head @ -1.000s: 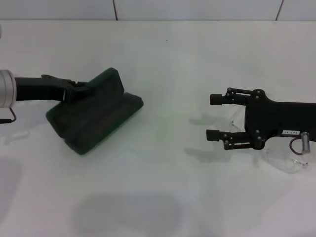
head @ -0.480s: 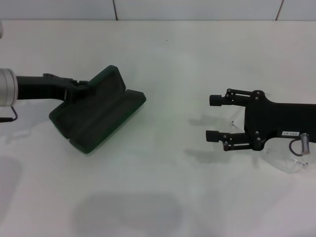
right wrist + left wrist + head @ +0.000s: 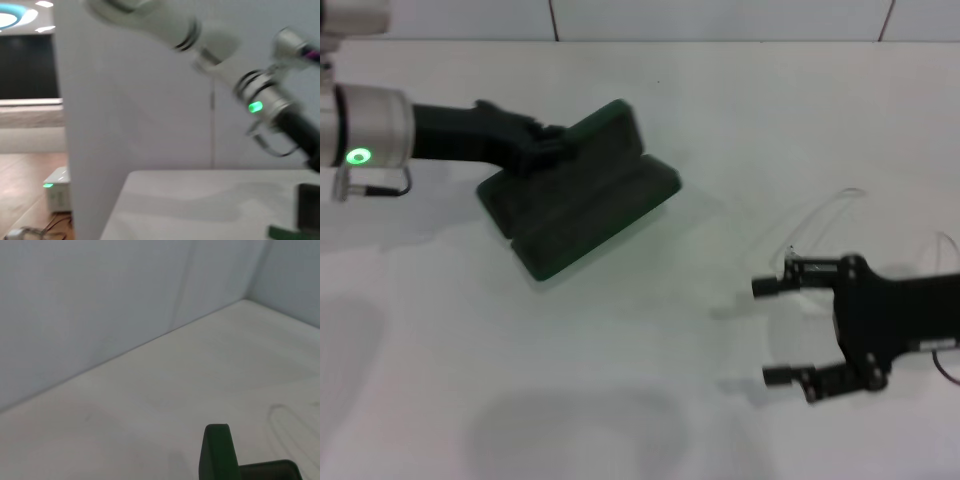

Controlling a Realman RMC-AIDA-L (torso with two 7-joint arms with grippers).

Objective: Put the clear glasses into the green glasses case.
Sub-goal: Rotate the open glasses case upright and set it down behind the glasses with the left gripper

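While the left gripper [image 3: 545, 150] clamps the dark green rectangular hard case [image 3: 582, 187] at ten o'clock in the head view, probably to carry it toward the glasses, the open right gripper [image 3: 782, 331] hovers at four o'clock, just below the transparent plastic glasses [image 3: 820, 215]. The left wrist view shows only the case's edge [image 3: 217, 450].

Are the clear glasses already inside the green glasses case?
No. In the head view the clear glasses lie on the white table, apart from the open green glasses case held by the left gripper.

Your left end effector [image 3: 548, 150] has carried the green glasses case [image 3: 582, 187] toward the centre. Your right end effector [image 3: 767, 332] has dropped nearer you, uncovering the clear glasses [image 3: 820, 225].
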